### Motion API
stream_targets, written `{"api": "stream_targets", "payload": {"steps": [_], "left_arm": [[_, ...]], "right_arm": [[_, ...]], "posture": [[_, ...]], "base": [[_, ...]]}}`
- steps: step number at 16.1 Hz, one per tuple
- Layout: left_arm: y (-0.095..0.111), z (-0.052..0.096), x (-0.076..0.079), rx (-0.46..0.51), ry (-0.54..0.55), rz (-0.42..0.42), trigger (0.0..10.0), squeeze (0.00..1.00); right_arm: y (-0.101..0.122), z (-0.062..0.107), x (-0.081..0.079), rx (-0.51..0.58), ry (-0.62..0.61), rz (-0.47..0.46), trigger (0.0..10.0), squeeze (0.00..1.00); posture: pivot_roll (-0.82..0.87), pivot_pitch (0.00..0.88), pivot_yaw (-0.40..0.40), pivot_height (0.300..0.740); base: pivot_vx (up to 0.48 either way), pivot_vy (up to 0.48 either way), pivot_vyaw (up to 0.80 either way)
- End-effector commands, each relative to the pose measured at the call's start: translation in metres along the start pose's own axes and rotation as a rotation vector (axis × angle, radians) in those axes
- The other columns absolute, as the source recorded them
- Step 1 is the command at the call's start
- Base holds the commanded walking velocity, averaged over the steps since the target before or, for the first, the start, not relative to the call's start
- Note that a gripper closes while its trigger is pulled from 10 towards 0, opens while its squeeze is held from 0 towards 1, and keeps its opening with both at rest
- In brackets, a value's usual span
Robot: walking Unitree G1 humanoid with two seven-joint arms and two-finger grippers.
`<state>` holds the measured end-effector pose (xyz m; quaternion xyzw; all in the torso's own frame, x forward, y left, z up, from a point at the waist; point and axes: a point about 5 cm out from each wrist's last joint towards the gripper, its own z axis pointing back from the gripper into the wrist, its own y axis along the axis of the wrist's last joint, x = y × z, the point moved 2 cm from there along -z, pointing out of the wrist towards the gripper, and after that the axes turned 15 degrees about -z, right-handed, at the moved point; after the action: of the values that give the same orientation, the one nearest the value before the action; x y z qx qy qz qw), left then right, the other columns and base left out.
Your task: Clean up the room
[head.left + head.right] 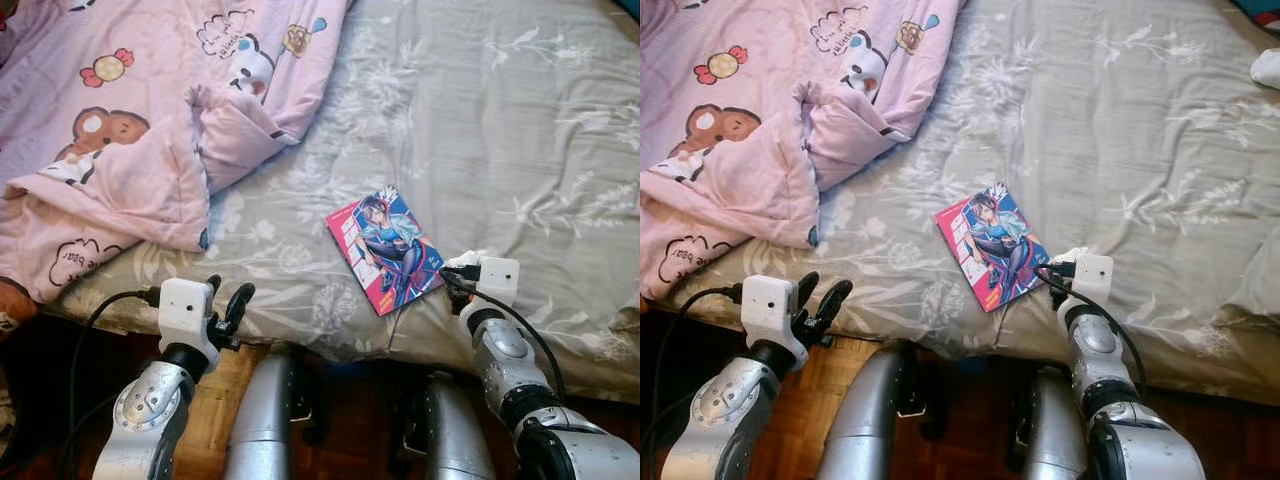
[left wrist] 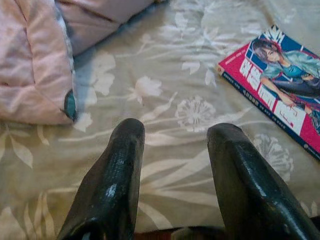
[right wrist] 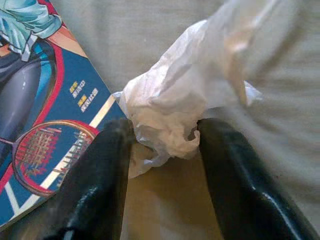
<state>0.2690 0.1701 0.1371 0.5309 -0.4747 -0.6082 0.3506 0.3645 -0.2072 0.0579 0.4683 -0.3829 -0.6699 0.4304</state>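
My head cameras look steeply down at the bed [image 1: 520,120]. Both wrist cameras sit close, sharing the comic book [image 2: 280,80].

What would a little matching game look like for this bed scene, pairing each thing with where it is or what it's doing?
Things:
1. pink blanket
2. comic book
3. crumpled tissue
4. left hand

Places or states:
A. between the right hand's fingers
B. open, holding nothing, at the bed's edge
C. bunched on the robot's left part of the bed
D. lying flat beside the tissue

Pairs: 1-C, 2-D, 3-A, 4-B
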Motion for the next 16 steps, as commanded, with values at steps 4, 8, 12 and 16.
{"api": "stream_targets", "payload": {"steps": [4,8,12,16], "left_arm": [[-0.008,0.011,-0.003,-0.051,0.009,0.005,10.0,0.0],[-0.011,0.014,-0.003,-0.064,0.013,0.006,10.0,0.0],[-0.015,0.015,-0.005,-0.078,0.021,0.003,10.0,0.0],[-0.028,0.017,-0.01,-0.113,0.039,-0.005,10.0,0.0]], "right_arm": [[-0.019,0.007,0.013,-0.059,-0.046,-0.008,0.0,0.0],[-0.02,0.008,0.018,-0.057,-0.061,-0.011,0.0,0.0],[-0.021,0.01,0.024,-0.057,-0.086,-0.011,0.0,0.0],[-0.019,0.013,0.035,-0.029,-0.124,-0.024,0.0,0.0]], "posture": [[0.21,0.587,0.092,0.636],[0.21,0.588,0.097,0.636],[0.22,0.584,0.096,0.636],[0.2,0.56,0.09,0.636]], "base": [[0.0,0.0,0.0],[0.0,0.0,0.0],[0.0,0.0,0.0],[0.0,0.0,0.0]]}}
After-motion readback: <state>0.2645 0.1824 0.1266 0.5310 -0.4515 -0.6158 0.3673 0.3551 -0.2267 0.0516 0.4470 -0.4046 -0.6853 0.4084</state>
